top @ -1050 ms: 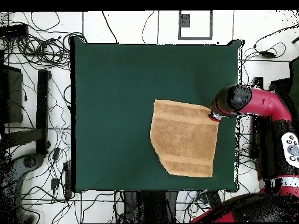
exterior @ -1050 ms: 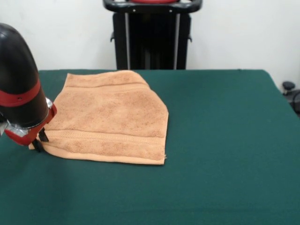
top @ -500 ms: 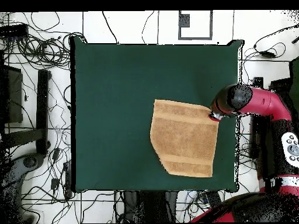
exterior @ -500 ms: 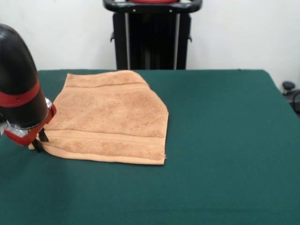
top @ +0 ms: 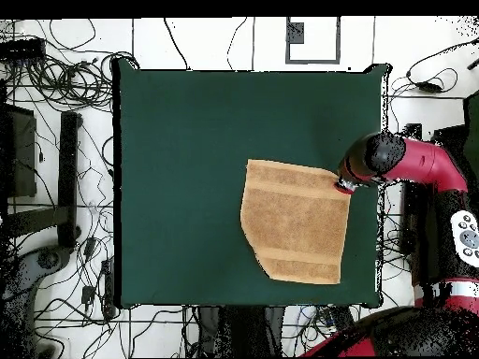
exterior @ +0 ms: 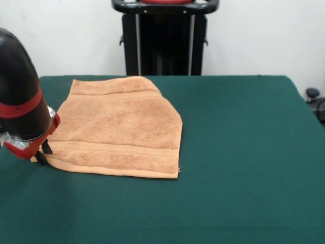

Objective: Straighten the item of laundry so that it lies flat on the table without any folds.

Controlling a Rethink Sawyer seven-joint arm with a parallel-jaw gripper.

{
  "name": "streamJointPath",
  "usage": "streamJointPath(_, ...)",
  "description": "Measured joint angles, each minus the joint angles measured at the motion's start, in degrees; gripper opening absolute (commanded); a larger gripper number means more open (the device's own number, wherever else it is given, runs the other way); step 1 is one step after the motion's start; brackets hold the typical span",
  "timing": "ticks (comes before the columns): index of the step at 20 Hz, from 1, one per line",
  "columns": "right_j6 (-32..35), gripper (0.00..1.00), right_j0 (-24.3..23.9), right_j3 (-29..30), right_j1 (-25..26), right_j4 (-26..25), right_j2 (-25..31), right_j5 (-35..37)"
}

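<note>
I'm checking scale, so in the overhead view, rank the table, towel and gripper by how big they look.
1. Table
2. Towel
3. Gripper, mostly hidden under the arm, so only a small part shows.

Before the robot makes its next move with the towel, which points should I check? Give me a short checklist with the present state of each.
1. Tool at the towel's corner: ok, it stands at the corner nearest the arm.
2. Tool shut on the cloth: cannot tell, the arm hides it.
3. Hand towel flat, no folds: not ok, one corner looks cut off, probably folded under.
4. Towel fully on the table: ok.
5. Free green surface beside the towel for pulling: ok in the overhead view.
</note>
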Motion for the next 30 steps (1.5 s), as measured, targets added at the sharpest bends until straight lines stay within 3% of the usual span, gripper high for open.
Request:
streamJointPath(5,-0.98,0.0,0.18,-0.73,0.3,-0.14,0.11,0.94)
streamJointPath(20,-12.03,0.0,1.83,-5.01,1.87,-0.72,0.12,4.54)
streamJointPath(30,-13.9,0.0,2.82,-6.97,2.53,-0.88,0.15,5.61)
